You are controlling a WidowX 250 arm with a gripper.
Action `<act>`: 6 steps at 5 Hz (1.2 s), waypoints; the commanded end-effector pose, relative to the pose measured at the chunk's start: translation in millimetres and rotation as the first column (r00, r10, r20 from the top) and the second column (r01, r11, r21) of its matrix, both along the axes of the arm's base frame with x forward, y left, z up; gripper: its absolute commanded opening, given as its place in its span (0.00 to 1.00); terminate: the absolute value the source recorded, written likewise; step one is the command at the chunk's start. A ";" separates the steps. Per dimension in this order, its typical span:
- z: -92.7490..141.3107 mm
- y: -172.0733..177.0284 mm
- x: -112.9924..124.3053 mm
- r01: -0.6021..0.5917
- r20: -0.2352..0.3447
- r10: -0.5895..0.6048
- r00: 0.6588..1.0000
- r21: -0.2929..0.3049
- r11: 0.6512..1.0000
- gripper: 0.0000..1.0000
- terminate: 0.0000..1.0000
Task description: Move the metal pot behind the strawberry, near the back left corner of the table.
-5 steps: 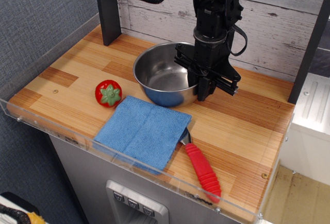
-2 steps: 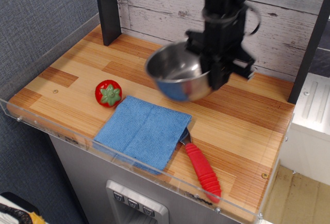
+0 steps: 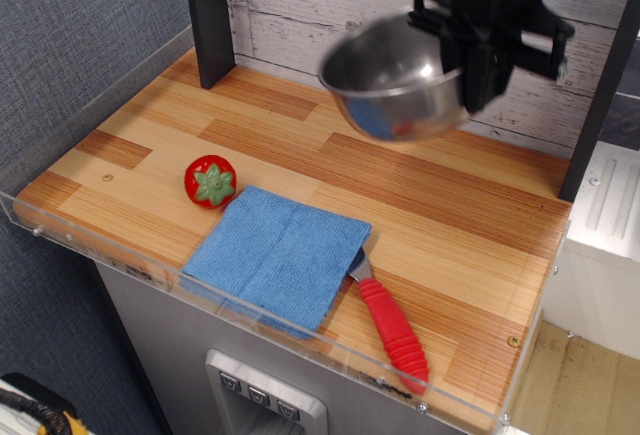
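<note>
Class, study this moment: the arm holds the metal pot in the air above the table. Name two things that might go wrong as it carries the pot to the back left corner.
1. The gripper clamps only the rim of the metal pot, which hangs tilted, so it may slip and drop onto the table.
2. The dark post stands at the back left, so the pot might strike it.

No legible text or labels

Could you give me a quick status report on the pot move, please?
Claw shut on metal pot, lifted above the table. Strawberry front left, beside blue cloth. Back left corner unobstructed.
</note>
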State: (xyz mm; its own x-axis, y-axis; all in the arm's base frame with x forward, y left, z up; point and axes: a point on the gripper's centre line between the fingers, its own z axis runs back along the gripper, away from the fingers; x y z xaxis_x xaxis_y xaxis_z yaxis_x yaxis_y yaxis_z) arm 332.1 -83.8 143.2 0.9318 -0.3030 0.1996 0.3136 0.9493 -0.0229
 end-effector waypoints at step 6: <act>-14.9 147.0 -6.9 -0.367 -0.012 0.371 0.928 0.132 0.921 0.00 0.00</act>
State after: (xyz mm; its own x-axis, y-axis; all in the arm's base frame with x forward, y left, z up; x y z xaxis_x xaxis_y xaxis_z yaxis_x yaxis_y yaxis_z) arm 328.6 59.5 110.6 0.9946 0.0394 0.0955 -0.0480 0.9948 0.0898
